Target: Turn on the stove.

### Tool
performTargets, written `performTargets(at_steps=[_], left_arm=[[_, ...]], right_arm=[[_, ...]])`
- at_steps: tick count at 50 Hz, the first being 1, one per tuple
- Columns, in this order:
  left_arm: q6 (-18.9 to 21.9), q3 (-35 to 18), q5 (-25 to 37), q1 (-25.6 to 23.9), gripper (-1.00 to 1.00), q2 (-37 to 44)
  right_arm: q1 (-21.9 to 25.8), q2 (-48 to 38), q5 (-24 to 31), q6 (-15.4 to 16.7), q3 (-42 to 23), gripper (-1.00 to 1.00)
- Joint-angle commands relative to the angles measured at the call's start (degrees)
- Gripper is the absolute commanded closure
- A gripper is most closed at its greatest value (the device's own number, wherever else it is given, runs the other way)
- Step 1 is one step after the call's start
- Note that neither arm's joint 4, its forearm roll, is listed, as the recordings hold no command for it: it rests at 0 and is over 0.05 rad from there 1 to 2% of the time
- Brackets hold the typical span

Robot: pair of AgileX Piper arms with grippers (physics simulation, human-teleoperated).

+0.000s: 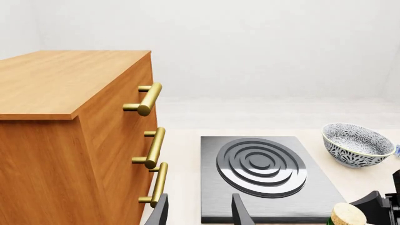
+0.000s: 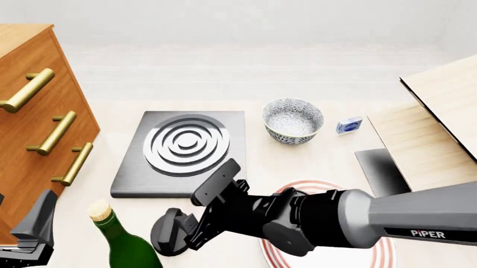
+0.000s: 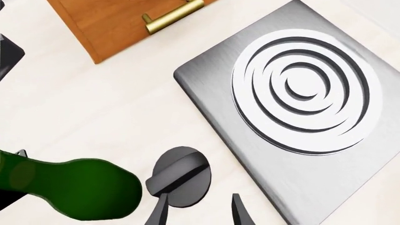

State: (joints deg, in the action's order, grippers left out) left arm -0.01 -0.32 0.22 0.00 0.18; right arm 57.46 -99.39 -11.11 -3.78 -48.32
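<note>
My right hand (image 3: 195,208) hovers open at the knob (image 3: 179,176), gripping nothing. My left hand (image 1: 198,211) is open, near the stove (image 2: 231,134).

table (image 2: 97,84), stove (image 2: 134,173), knob (image 2: 165,231), bowl (image 2: 293,120), bottle (image 2: 123,240), plate (image 2: 387,254)

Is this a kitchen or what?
Probably a pretend kitchen in a simulator: a table holds a stove with ringed burner, a patterned bowl and a green bottle, beside a wooden drawer cabinet.
</note>
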Motion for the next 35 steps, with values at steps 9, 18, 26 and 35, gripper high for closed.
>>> performTargets(at_steps=[9,18,26,35], left_arm=[[-0.01,0.00,0.01,0.00,-1.00,0.01],[0.01,0.00,0.00,0.01,-1.00,0.00],[0.01,0.00,0.00,0.00,-1.00,0.00],[-0.01,0.00,0.00,0.00,-1.00,0.00]], right_arm=[[1.02,-3.77,0.20,-0.48,-2.69,-1.00],[1.60,-5.20,0.75,-0.26,-4.46,-1.00],[1.74,-6.34,1.55,0.73,-6.29,-1.00],[1.26,-7.18,2.62,1.63,-8.23,-1.00]])
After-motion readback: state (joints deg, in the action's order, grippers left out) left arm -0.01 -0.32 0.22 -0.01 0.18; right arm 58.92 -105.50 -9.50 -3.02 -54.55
